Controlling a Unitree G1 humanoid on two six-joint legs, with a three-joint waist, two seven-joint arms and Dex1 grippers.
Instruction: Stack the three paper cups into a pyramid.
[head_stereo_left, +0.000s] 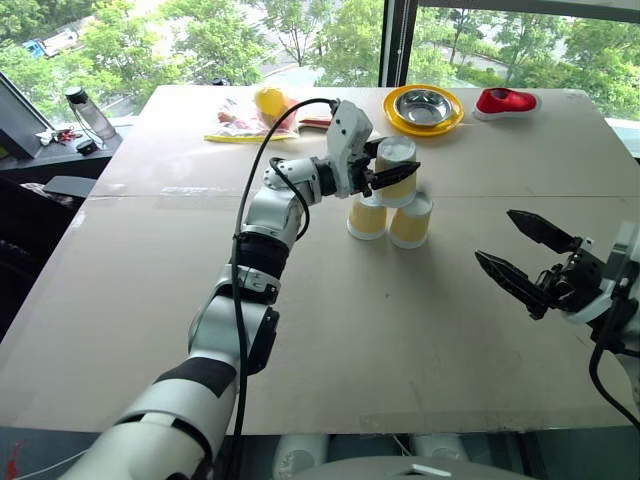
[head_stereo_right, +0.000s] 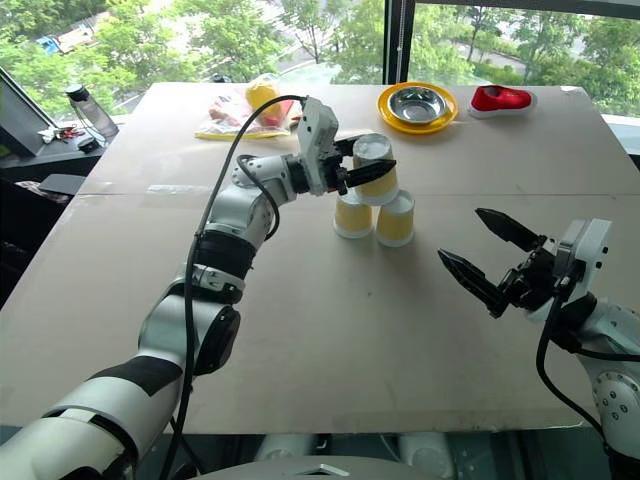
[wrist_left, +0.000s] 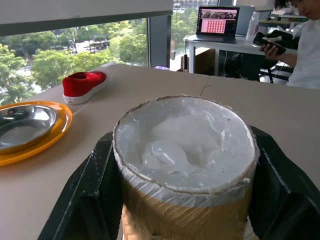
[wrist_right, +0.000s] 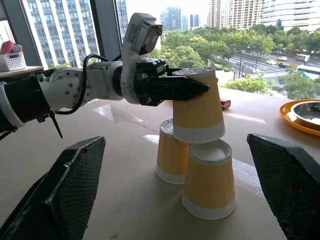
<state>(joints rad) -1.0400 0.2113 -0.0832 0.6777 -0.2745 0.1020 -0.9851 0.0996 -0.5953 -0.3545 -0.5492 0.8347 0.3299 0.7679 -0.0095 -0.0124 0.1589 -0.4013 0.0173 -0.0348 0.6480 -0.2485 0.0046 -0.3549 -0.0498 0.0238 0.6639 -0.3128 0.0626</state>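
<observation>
Two paper cups stand upside down, side by side, on the brown table (head_stereo_left: 330, 330): the left cup (head_stereo_left: 367, 219) and the right cup (head_stereo_left: 411, 222). The third cup (head_stereo_left: 396, 152) is also upside down, slightly tilted, over the gap between them. Its rim is at their tops; I cannot tell if it rests on them. My left gripper (head_stereo_left: 405, 172) reaches in level from the left and is shut on this top cup (wrist_left: 185, 145), one black finger (wrist_right: 175, 89) on each side. My right gripper (head_stereo_left: 497, 237) hovers open and empty, well to the right of the stack.
At the table's far edge are a yellow plate (head_stereo_left: 400, 120) with a steel bowl (head_stereo_left: 423, 105), a red shoe (head_stereo_left: 505, 100) and a yellow object on a bag (head_stereo_left: 262, 110). A bottle (head_stereo_left: 88, 112) stands far left. A person (wrist_left: 305, 45) sits at another table.
</observation>
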